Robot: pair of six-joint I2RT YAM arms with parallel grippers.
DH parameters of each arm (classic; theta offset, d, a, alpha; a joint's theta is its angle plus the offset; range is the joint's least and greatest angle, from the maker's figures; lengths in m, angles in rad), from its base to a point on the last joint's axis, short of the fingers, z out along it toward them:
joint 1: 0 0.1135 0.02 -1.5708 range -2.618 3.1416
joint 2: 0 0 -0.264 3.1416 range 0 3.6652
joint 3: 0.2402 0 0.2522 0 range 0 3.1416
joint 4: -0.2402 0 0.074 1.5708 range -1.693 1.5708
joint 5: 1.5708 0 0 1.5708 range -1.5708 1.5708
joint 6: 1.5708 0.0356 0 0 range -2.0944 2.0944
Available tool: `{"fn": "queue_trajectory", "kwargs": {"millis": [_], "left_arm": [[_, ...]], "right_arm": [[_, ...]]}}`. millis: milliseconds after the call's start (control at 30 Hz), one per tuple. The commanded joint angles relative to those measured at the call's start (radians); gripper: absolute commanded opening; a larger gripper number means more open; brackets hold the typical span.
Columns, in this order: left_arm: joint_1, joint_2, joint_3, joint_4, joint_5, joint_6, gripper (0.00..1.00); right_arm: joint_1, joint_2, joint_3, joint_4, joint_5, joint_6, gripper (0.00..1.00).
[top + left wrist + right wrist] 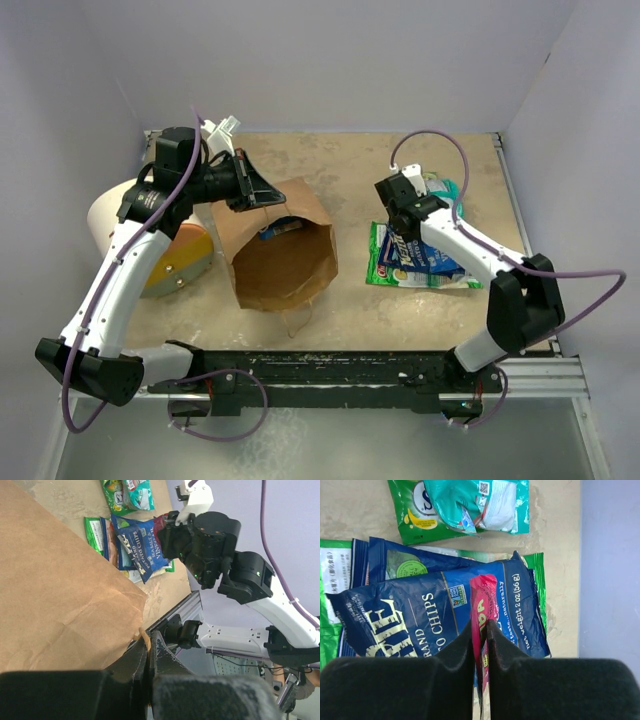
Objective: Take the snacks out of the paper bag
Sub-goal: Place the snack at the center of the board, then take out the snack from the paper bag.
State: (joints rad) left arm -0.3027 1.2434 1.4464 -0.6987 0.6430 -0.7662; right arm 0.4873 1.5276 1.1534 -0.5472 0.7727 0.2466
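Right gripper is clamped on a red-pink packet, its two fingers pressed flat against the packet's faces. The packet stands on edge, and its long axis runs from 6 to 12 o'clock in the wrist view, straight out from the fingers. It hangs over a dark blue chips packet; whether the two touch I cannot tell. The chips packet lies flat with its long axis running roughly from 8 to 2 o'clock and its lettering across that line. It overlaps a green-edged packet at 9 o'clock. At 12 o'clock a teal packet lies across a green-yellow packet.

In the top view this pile sits at 3 o'clock from the paper bag, apart from it, on the table. The bag's open mouth is turned up and toward 6 o'clock, a loop handle trails from its near rim, and a blue packet shows inside.

Left gripper is pinched closed on the bag's far loop handle, at the bag's 11 o'clock corner in the top view. A white cylinder with an orange-yellow end lies just at 9 o'clock from the bag.
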Motion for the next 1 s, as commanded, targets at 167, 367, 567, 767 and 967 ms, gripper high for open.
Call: {"fn": "queue_trajectory", "kwargs": {"millis": [167,367,567,767,967], "left_arm": [[0.007,-0.022,0.017,0.039,0.032,-0.008,0.00],[0.007,-0.025,0.016,0.047,0.056,-0.015,0.00],[0.007,-0.031,0.011,0.051,0.073,-0.019,0.00],[0.007,-0.043,0.006,0.041,0.072,-0.020,0.00],[0.007,-0.048,0.007,0.040,0.083,-0.029,0.00]], "right_arm": [[-0.004,0.006,0.063,-0.070,-0.135,0.038,0.58],[-0.004,-0.180,0.062,-0.029,-0.257,-0.057,0.79],[-0.003,-0.380,-0.013,0.180,-0.696,-0.266,0.86],[0.185,-0.479,-0.064,0.392,-1.003,-0.380,1.00],[0.462,-0.443,-0.087,0.551,-1.055,-0.507,1.00]]}}
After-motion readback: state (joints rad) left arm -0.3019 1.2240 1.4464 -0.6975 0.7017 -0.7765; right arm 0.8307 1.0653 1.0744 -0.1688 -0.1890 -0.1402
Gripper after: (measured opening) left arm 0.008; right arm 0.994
